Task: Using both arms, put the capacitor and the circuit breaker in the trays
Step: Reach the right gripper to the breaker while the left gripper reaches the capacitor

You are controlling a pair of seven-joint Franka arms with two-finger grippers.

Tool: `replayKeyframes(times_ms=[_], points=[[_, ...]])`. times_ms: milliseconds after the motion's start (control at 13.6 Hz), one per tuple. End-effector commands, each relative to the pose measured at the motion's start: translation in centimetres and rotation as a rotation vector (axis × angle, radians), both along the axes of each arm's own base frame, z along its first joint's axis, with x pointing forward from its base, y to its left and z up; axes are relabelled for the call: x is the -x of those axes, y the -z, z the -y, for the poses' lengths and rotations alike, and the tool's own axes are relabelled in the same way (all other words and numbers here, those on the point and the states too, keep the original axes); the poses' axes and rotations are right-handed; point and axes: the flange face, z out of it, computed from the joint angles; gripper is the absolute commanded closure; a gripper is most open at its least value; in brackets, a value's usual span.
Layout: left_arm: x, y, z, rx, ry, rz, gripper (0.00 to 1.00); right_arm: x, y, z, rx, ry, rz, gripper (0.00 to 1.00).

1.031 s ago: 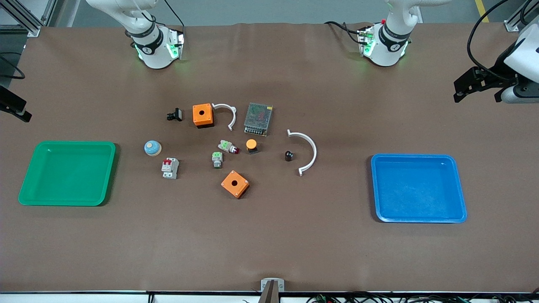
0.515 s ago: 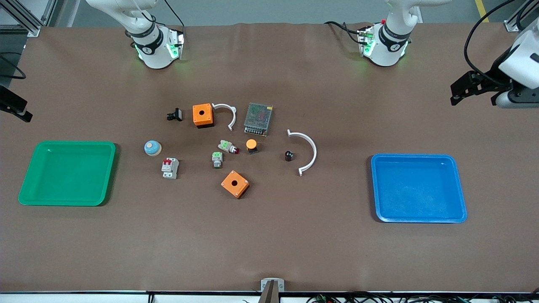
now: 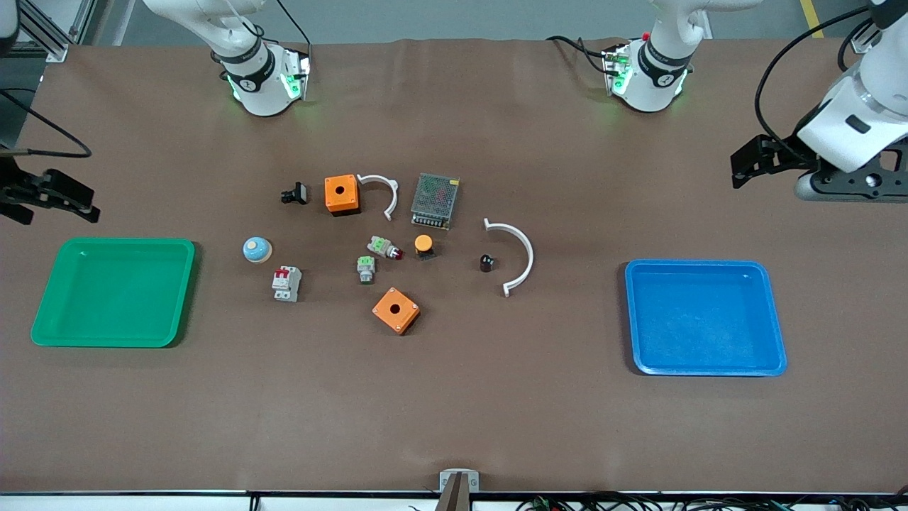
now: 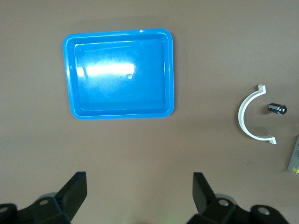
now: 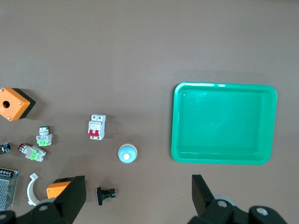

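Now both pincers open, left pincer (image 3: 745,165), right pincer (image 3: 71,199), aloft

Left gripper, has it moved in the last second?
Yes. The left gripper has shifted toward the middle of the table, closing on the blue tray edge line.

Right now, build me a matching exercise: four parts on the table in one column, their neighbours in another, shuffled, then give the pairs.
Things:
1. capacitor
2. circuit breaker
3. black clip
4. mesh-topped metal box

Places:
A. beside the orange box farthest from the front camera
B. inside the curve of the large white arc
C. just nearer the front camera than the blue dome button
D. just farther from the front camera than the orange-capped button

Pairs: 1-B, 2-C, 3-A, 4-D
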Motion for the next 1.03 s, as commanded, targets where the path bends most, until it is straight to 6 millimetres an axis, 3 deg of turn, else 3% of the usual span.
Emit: replayKeyframes(times_ms=[0,368,663,810,957], points=[[-1.1,1.1,2.7,0.004,-0.01,-0.013,0.0,-0.4,0.1,-0.3,0.0,0.009,-0.008,0.0],[-2.1,3.4,6.0,0.004,-0.108,-0.03,0.0,-2.0,3.7,-2.5,0.005,-0.031,-0.072,0.0],[-2.5,6.2,11.6,0.032,-0.185,-0.019,0.0,-4.1,9.5,-6.0,0.017,-0.078,-0.161,0.0],[-3.2,9.3,14.4,0.027,-0.222,-0.031,0.0,-5.0,13.2,-7.3,0.037,-0.102,-0.218,0.0],[-3.2,12.4,18.4,0.025,-0.269,-0.035,0.0,-5.2,13.7,-6.8,0.033,-0.108,-0.227,0.0]])
